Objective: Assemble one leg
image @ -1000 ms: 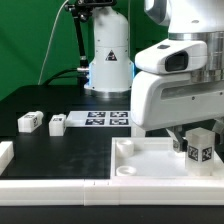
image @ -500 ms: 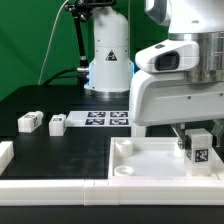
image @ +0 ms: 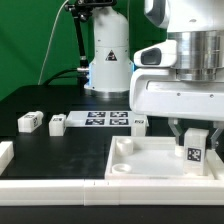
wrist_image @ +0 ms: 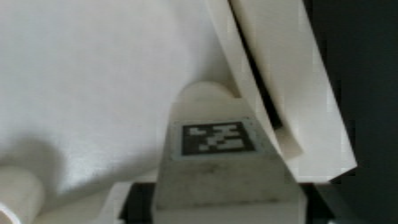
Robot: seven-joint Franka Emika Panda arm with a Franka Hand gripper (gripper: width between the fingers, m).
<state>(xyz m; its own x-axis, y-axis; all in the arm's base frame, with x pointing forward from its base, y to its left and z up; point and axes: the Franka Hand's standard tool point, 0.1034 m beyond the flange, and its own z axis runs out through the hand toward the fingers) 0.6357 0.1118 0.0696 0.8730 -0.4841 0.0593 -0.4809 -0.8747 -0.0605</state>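
The pincer [image: 196, 134] is clamped on one leg [image: 196, 146], a finger on each side of the block, and holds it upright in the panel [image: 150, 160] that lies at the near right corner of the surface [image: 40, 100]. The leg's tagged face looks toward the exterior camera. From where I stand it seems to stand in the panel's near right corner, its foot in the socket there.

So I judge the job about half done: the leg is picked up and seated in the panel, while twisting it home is still under way. Nothing shows it fixed yet.

Two spare legs [image: 30, 122] sit near the surface's left edge, well apart from the panel, and the marker board [image: 105, 118] lies flat toward the far edge, in the middle. A small tagged piece [image: 139, 122] sits just beside the board's right end; it is too small to name.

Much is hidden. The arm's white housing blocks the pincer's upper part, and the leg partly hides the panel's right edge. In the wrist view the leg [wrist_image: 217, 150] fills the middle with one tag showing, a white wall [wrist_image: 294, 110] along its side, and the panel [wrist_image: 89, 80] a blurred white field behind; a round socket is visible at the lower left.
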